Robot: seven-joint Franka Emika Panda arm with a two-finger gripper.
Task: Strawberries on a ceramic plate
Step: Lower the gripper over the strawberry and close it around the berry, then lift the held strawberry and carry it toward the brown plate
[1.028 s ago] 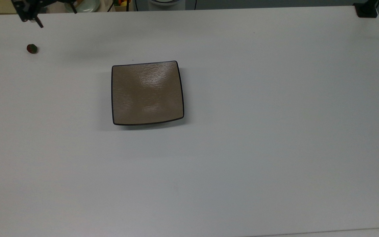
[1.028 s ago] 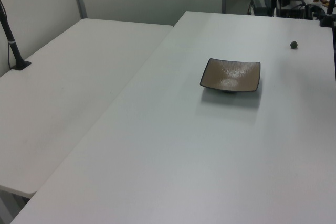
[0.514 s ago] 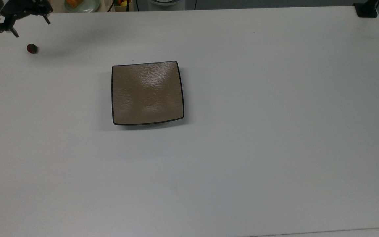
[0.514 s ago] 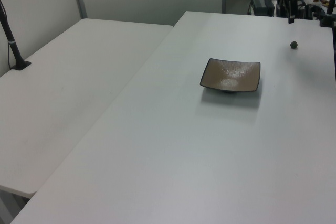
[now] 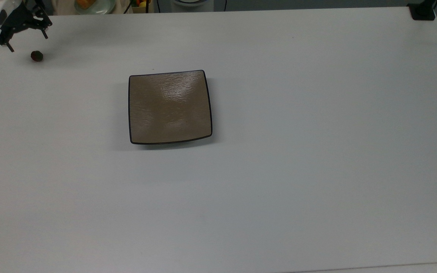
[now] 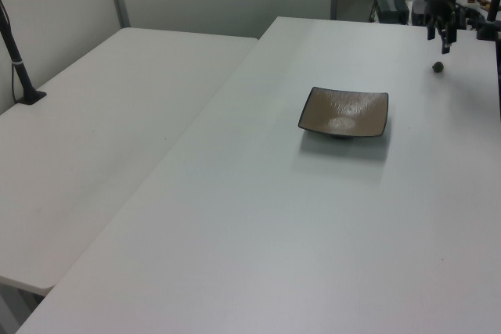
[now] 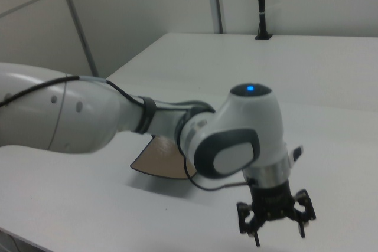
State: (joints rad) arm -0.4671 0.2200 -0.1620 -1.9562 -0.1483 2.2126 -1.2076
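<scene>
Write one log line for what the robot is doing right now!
gripper: open, above table near strawberry | strawberry: on table, ungrasped | ceramic plate: empty | phase: approach

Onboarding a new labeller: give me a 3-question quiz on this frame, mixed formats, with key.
1. True or false: the strawberry already lies on the ceramic plate.
2. Multiple choice: in the top view, the hand is
A. over the plate
B. near the strawberry, at the table's far left corner
C. at the right edge
3. Fill in: the hand's fingers are spread ____, holding nothing.

Key:
1. False; it sits on the white table, well apart from the plate.
2. B
3. open
</scene>
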